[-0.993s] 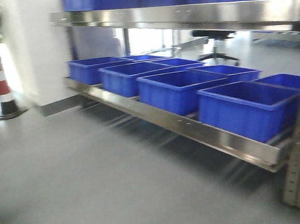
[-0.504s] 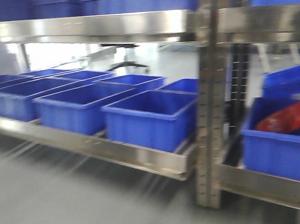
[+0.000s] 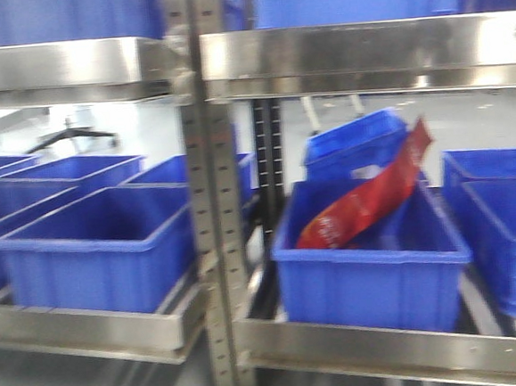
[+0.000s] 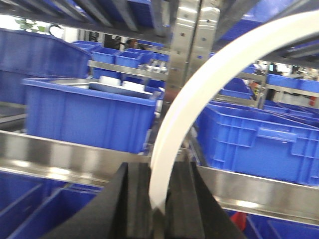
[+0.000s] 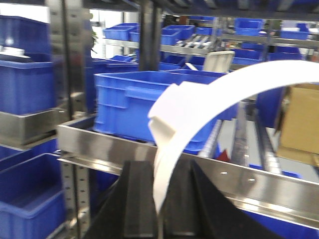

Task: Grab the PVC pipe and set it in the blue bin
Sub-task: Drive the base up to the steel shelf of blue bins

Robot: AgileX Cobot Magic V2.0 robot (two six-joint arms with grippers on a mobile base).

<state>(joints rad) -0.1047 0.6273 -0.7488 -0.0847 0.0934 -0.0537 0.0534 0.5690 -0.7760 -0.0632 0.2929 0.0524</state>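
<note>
Holding PVC pipe point(image 4: 199, 84) ahead of the drop.
The left tool point(image 4: 158, 181) pinches one curved white length, the right tool point(image 5: 158, 191) another; the grab looks done. Next move, I judge: reach over the near blue bin point(image 3: 373, 293) with the red bag point(image 3: 366, 198) on the steel surface point(image 3: 386, 348), then release.

Front view, steel shelf tiers point(image 3: 363, 55): two. Steel upright point(image 3: 207, 206): one.
Blue bins point(image 3: 372, 278): nine on the lower tier, three above; roughly, given blur and cropped edges.
Red packet point(image 3: 366, 201): one.
Curved white PVC pipe point(image 4: 175, 114), left wrist view: one. Right wrist view, PVC pipe point(image 5: 224, 94): one.
</note>
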